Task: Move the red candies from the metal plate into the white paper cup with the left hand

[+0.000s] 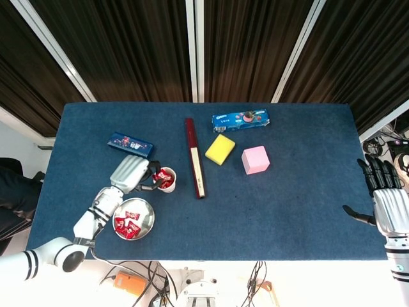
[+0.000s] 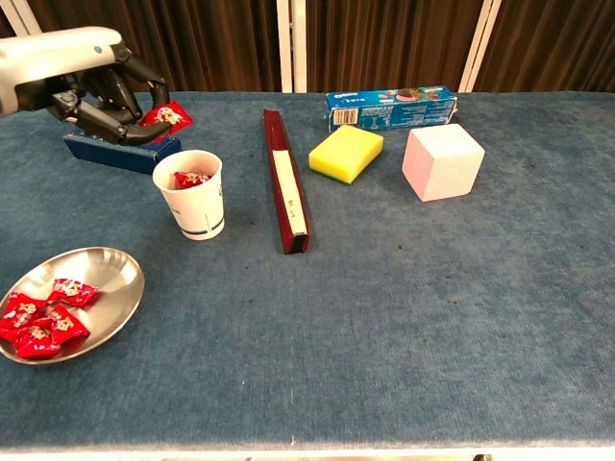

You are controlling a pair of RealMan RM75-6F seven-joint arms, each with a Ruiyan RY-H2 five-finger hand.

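Note:
The metal plate sits at the front left with several red candies in it. The white paper cup stands just behind it and holds a red candy. My left hand hovers above and left of the cup, pinching one red candy over the cup's left rim. At the table's right edge my right hand stays with fingers spread and holds nothing.
A dark blue box lies behind the cup. A long maroon box lies right of the cup. Further right are a yellow sponge, a pink cube and a blue cookie box.

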